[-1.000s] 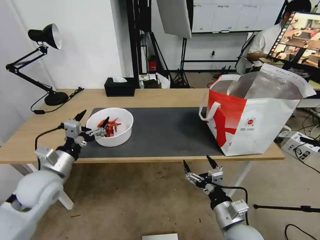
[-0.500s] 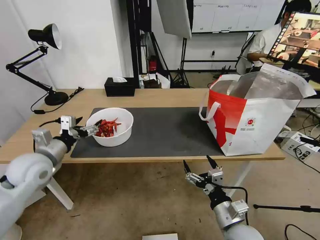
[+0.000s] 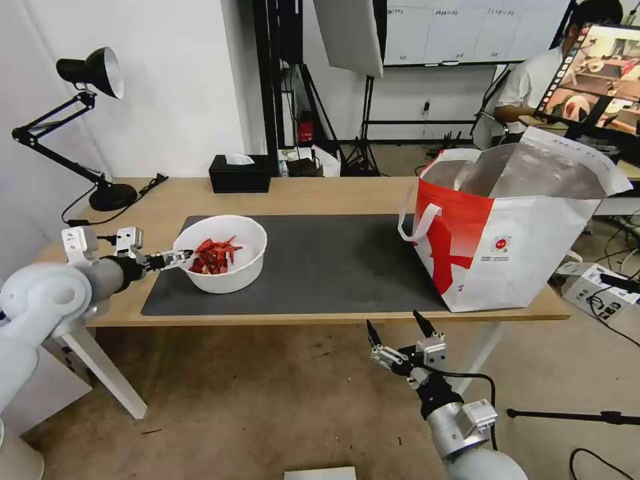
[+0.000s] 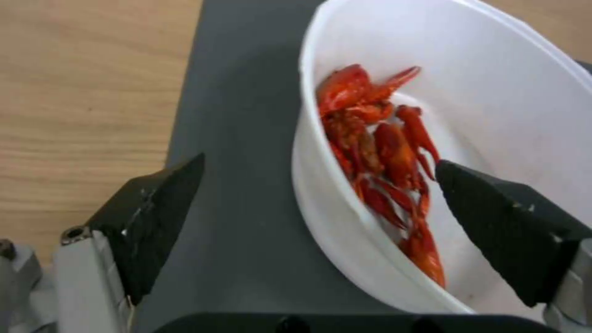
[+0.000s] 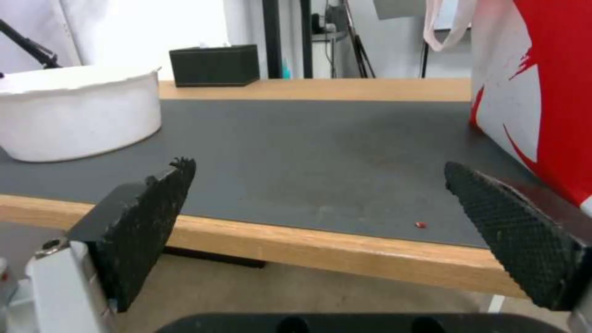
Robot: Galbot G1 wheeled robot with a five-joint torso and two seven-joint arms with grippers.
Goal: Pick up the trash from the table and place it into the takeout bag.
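The trash in view is a white round bowl [image 3: 223, 257] of red shells [image 4: 376, 152], standing on the left end of the dark-grey mat [image 3: 333, 263] on the table [image 3: 320, 193]. My left gripper [image 3: 181, 255] is at the bowl's left rim and open. In the left wrist view [image 4: 319, 163], one finger [image 4: 154, 217] is outside the wall and the other [image 4: 506, 222] is inside over the shells. The takeout bag [image 3: 513, 240] stands open at the table's right end. My right gripper [image 3: 392, 319] is held open in front of the table's front edge, facing the mat [image 5: 317, 164].
A black tissue box [image 3: 240, 173] sits at the table's back edge. A black desk lamp [image 3: 93, 73] stands at the far left corner. A tiny red scrap [image 5: 420, 225] lies on the mat near the front edge. Cables and a box lie on the floor to the right.
My left arm has swung out to the left and lowered, bringing its gripper level with the bowl's left rim. The bowl, bag and right arm have not moved.
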